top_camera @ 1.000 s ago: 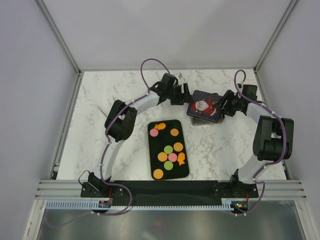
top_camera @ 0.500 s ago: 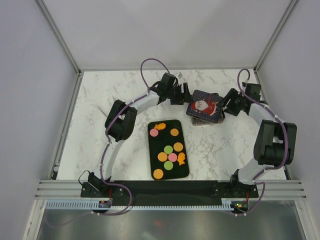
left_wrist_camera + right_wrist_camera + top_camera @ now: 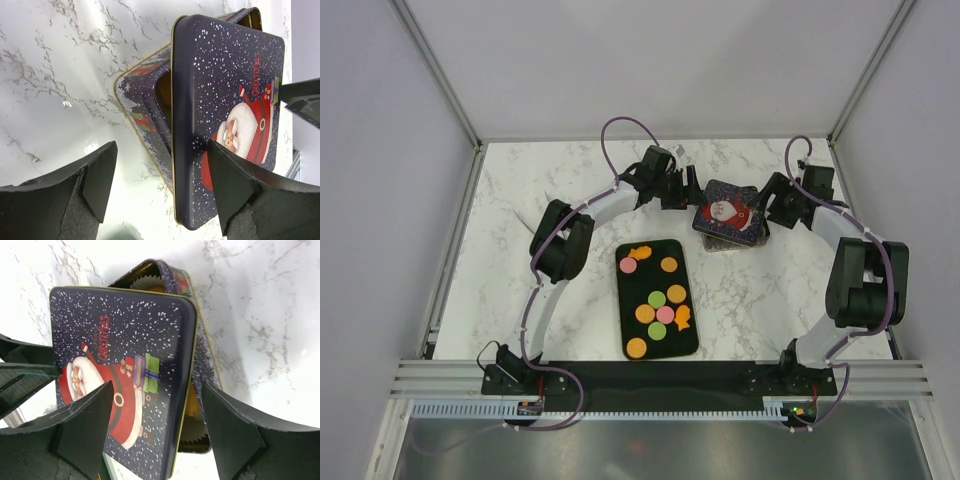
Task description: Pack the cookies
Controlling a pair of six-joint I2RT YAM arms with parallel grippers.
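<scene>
**Operator:** What is hidden from me here?

**Spotter:** Most of the inside of the tin (image 3: 142, 107). Its Santa lid (image 3: 225, 75) lies askew over it, so you get only slivers. There is a pleated paper cup (image 3: 146, 282) at one open corner. An orange patch (image 3: 193, 401) shows under the lid's edge, but too little of it for you to name. You cannot tell whether either gripper touches the lid.

**Operator:** How do the grippers stand?

**Spotter:** Your left gripper (image 3: 160, 150) is spread wide at one side of the lid and grips nothing. Your right gripper (image 3: 156, 389) is just as wide at the opposite side, with nothing pinched. In each wrist view the other gripper's fingertips reach into view from the frame edge.

**Operator:** And the cookies?

**Spotter:** The cookies (image 3: 657, 298) lie on the black tray (image 3: 645, 282), toward the near edge of the bench at about mid-width. They are well apart from the tin, which sits nearer the far edge, right of centre. From above they look small: round orange, pink and green ones, plus two orange star-like shapes. Your arms curve round either side of the tray, and neither covers it.
</scene>
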